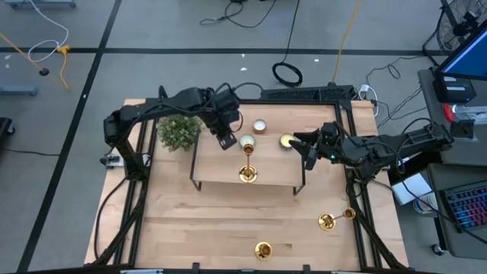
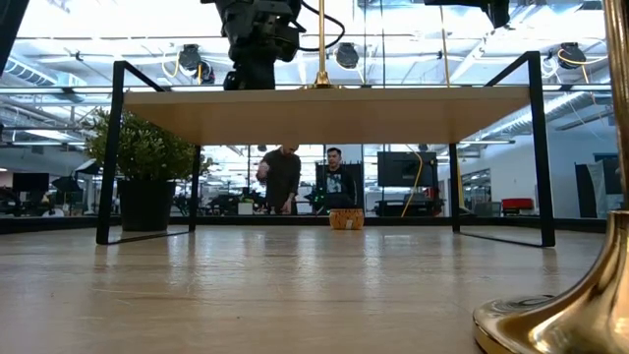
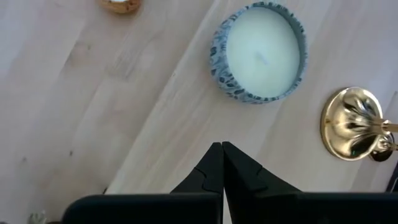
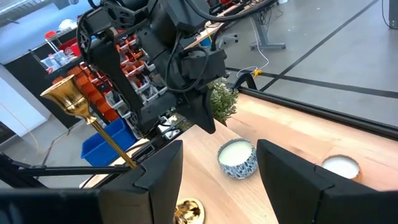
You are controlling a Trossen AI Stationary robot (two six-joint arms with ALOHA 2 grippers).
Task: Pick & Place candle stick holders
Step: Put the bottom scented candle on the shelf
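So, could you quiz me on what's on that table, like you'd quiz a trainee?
1. How many gold candle stick holders show from above?
2. True or false: the left gripper has its jaws shut, while the right gripper has its jaws open and empty.
3. The one on the raised shelf is: A lying flat, B standing upright, C tucked into the plant pot.
Key: 1 three; 2 true; 3 B.

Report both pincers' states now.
Left pincer: closed, empty, above the shelf beside the blue candle.
Right pincer: open, holding nothing, near the yellow candle.
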